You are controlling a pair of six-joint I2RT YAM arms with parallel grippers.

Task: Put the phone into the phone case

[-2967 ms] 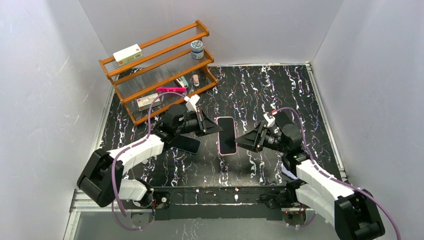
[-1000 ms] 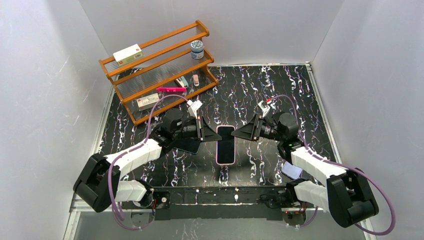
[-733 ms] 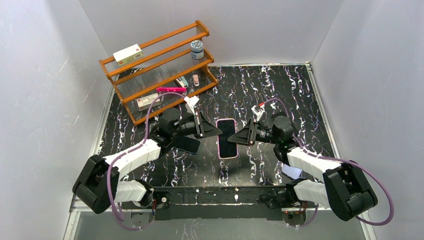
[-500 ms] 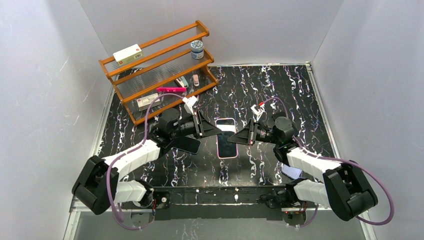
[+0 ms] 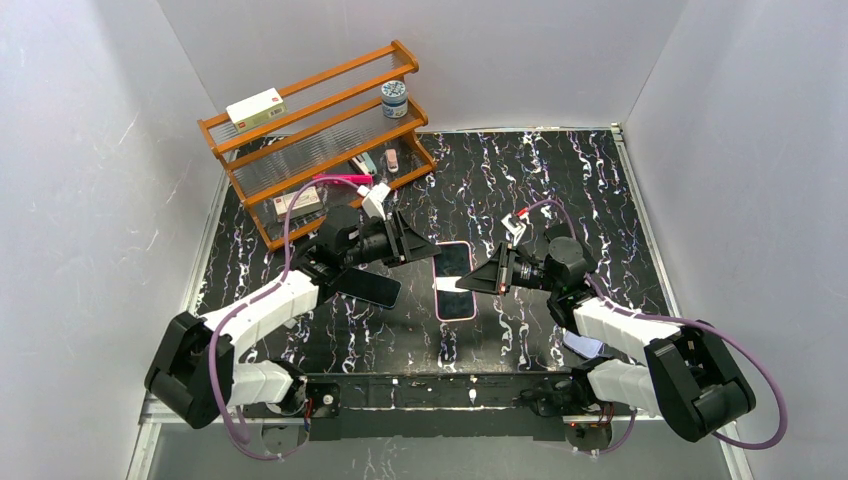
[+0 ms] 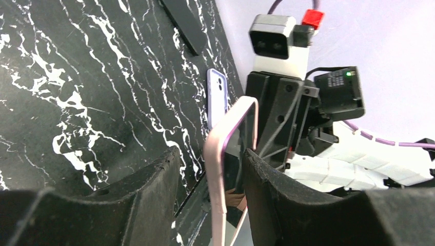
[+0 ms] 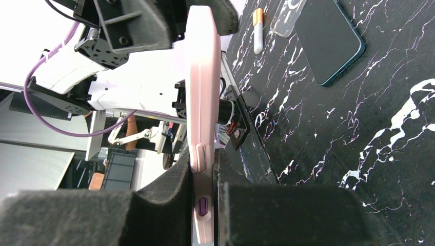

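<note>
My right claw (image 7: 205, 171) is clamped on the pink case (image 7: 201, 77) holding the phone (image 5: 455, 262). My left claw (image 6: 211, 154) stands apart around its far left corner.

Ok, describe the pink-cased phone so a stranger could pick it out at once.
Look at the middle of the black marbled table, between the two arms. There the right arm's jaws grip a phone by its edge. It alone has a pink rim; the dark phone beside the left arm and the lilac phone by the right arm's base lie loose.
</note>
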